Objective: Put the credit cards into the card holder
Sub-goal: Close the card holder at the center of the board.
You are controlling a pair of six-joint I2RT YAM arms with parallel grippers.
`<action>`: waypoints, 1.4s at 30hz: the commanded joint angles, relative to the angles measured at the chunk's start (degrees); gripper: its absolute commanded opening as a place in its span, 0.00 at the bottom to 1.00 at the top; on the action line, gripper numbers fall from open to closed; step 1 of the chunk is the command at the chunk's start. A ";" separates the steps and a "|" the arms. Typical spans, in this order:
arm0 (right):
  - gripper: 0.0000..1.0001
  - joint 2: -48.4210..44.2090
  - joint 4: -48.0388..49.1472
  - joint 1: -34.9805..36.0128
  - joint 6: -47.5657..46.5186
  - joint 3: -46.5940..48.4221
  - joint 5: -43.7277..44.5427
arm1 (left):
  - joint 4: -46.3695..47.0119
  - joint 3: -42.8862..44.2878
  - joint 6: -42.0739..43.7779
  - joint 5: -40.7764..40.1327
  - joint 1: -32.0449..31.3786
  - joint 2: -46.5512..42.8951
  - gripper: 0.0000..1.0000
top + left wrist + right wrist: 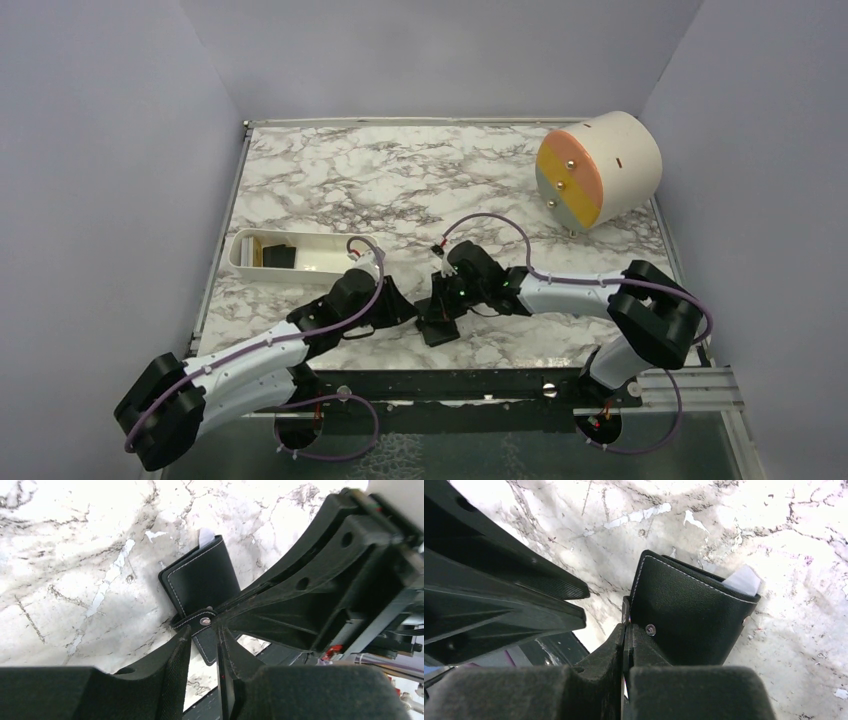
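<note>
White grey-veined marble-pattern counter (400, 180), cream cylindrical drum (598, 170) with pink, yellow and grey end face at far right, white oblong plastic tray (240, 250) at left holding dark flat cards (282, 256), right pincer (625, 630) clamped together on stud strap of small black stitched folding card holder (202, 577) lying near middle of counter's front edge, left pincer (204, 632) slightly apart just beside that strap.

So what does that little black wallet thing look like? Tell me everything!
The card holder is a small black wallet, leathery-looking, with pale stitching along its edges. It is folded shut, with a strap and shiny stud at one end. A white corner pokes out the other. It lies on the marble table. The right end effector pinches the strap; the left end effector sits open beside it.
</note>
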 commanded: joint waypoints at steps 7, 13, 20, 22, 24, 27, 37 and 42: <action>0.01 -2.10 1.83 0.45 1.86 -2.59 1.53 | 5.34 2.20 2.21 -2.49 0.42 3.37 0.24; 0.01 -2.68 2.17 0.48 2.46 -3.48 1.57 | 12.73 1.59 3.67 2.06 0.49 9.58 0.23; 0.01 -3.36 1.24 0.48 2.97 -3.33 2.34 | 12.97 1.67 5.91 2.82 0.40 14.28 0.22; 0.01 -3.62 1.16 0.48 3.15 -3.35 2.70 | 12.97 1.27 5.93 2.53 0.41 14.60 0.21; 0.01 -3.92 0.77 0.46 3.40 -3.47 3.19 | 13.06 0.90 6.00 2.26 0.45 14.53 0.21; 0.01 -4.20 0.09 0.48 3.74 -3.62 4.07 | 13.06 0.48 6.10 1.90 0.40 14.10 0.21; 0.01 -4.07 -1.57 0.45 5.03 -4.40 5.46 | 11.78 0.32 6.02 1.49 0.41 14.28 0.21; 0.01 -3.64 -1.89 0.47 5.81 -5.25 6.26 | 11.65 0.00 6.06 1.56 0.41 14.50 0.21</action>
